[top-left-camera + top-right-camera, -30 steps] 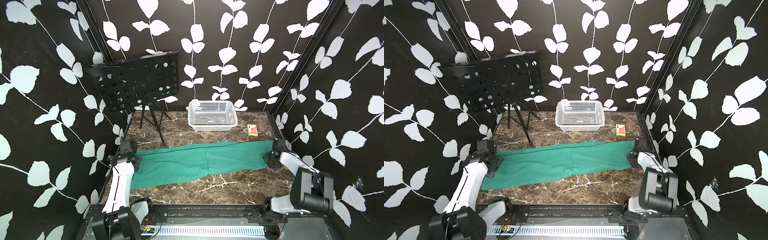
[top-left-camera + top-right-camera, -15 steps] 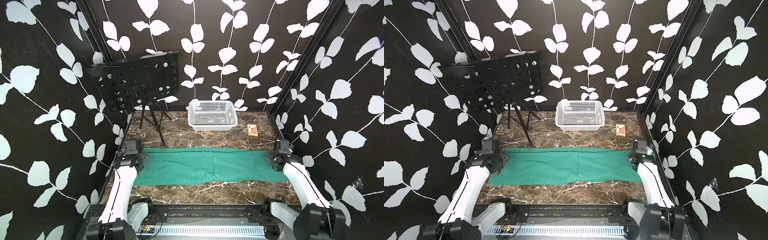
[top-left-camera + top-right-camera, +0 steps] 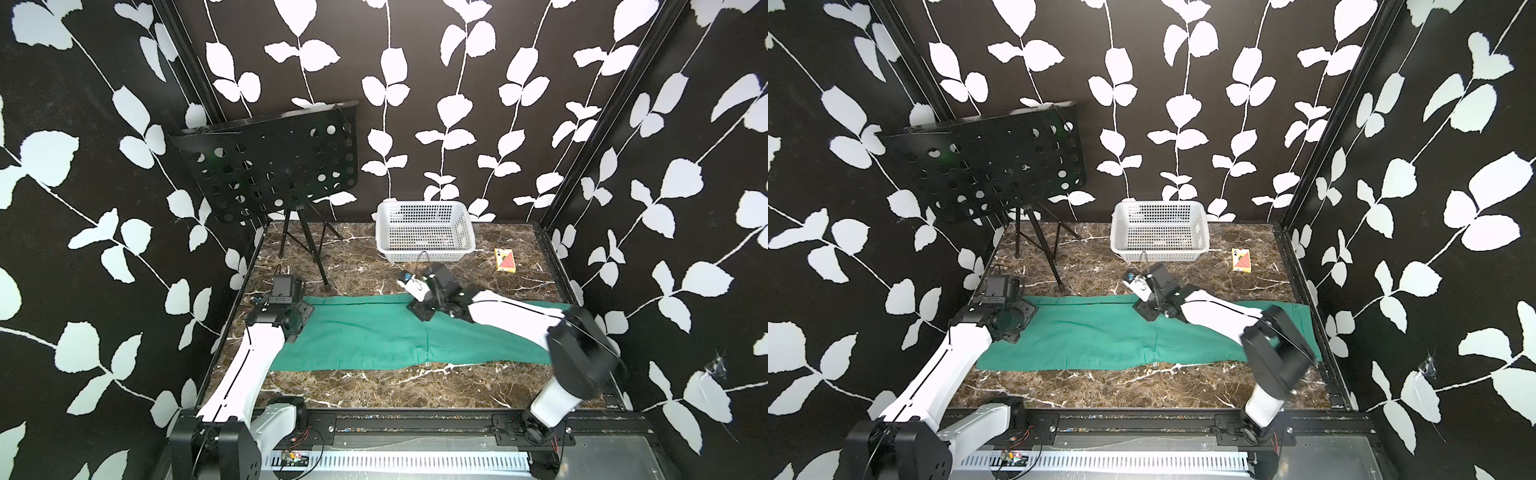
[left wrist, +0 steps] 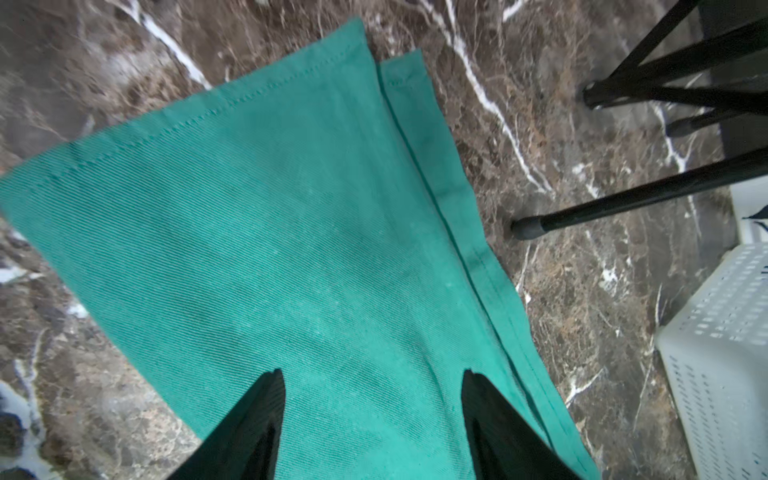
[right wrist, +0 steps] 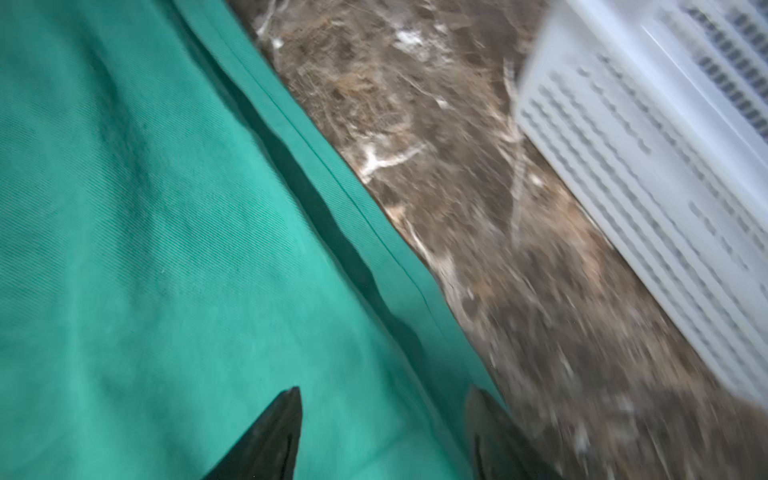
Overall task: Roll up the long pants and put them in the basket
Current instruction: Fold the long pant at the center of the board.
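So the long pants (image 3: 374,336), a big teal-green pair in plain soft cloth, were laid out flat on the brown marble-look tabletop (image 3: 374,390). They sat a little way in front of the white perforated plastic basket (image 3: 424,245), stretched side to side and reaching well past it both ways. They looked folded lengthwise, one leg on top of the other. At the hem end, out to the basket's front-left, the under leg peeked out along the edge facing the basket.

The left gripper (image 4: 372,374) was over that hem end. Its black fingers (image 4: 257,415) stood well apart with bare cloth between them and nothing pinched. I couldn't tell if the tips actually touched the fabric.

The right gripper (image 5: 384,390) was right in front of the basket, over the pants' edge nearest it. Its jaws were spread too and it had nothing in its grip. That view was blurry, so contact was anyone's guess.

The black perforated music stand on a tripod (image 3: 270,166) stood to the basket's left. A small yellow and red card box (image 3: 505,261) lay just to its right.
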Motion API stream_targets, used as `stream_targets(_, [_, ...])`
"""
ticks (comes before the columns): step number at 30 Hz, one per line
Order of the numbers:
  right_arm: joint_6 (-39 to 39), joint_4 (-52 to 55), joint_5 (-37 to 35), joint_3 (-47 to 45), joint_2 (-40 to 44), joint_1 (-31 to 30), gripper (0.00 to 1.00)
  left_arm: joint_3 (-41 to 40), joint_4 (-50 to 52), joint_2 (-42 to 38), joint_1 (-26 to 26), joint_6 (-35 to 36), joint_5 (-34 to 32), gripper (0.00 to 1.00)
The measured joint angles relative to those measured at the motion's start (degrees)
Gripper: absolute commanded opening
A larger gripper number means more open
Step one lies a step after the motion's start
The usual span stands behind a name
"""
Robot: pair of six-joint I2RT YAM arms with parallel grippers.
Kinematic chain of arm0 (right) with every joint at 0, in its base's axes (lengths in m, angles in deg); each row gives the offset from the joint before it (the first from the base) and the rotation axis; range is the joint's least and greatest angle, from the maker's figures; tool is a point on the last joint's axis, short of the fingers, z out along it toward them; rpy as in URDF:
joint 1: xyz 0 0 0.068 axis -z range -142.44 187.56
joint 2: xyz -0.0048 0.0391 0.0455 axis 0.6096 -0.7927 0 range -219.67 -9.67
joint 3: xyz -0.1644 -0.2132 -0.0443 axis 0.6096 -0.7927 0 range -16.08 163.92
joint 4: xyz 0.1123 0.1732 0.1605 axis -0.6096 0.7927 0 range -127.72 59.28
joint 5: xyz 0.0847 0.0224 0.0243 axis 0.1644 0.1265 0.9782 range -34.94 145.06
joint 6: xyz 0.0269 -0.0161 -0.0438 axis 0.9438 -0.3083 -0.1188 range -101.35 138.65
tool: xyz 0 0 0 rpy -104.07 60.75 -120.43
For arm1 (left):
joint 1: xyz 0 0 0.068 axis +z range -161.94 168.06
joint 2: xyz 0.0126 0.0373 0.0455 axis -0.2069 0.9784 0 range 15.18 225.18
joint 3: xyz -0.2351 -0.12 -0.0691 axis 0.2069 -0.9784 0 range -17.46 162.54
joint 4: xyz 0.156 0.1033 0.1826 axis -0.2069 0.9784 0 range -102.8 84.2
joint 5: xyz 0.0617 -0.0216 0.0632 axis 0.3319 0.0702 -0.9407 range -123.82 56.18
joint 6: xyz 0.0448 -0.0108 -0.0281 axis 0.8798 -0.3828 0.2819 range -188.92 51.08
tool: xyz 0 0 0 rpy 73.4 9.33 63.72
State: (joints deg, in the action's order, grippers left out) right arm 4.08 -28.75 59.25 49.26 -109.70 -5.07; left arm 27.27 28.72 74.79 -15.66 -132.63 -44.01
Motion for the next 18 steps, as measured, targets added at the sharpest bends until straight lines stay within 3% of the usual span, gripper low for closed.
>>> stream_targets(6, [-4.44, -0.50, 1.31, 8.90, -10.80, -0.28, 0.49, -0.02, 0.35, -0.96, 0.00, 0.11, -1.16, 0.67])
stream_targets(13, [-5.20, 0.42, 3.39, 11.32, -14.25, -0.28, 0.49, -0.02, 0.55, 2.38, 0.00, 0.31, -0.72, 0.66])
stream_targets(18, [-5.14, 2.40, 6.03, 11.32, -14.25, -0.28, 0.55, -0.02, 0.50, 2.97, 0.00, 0.31, -0.31, 0.66])
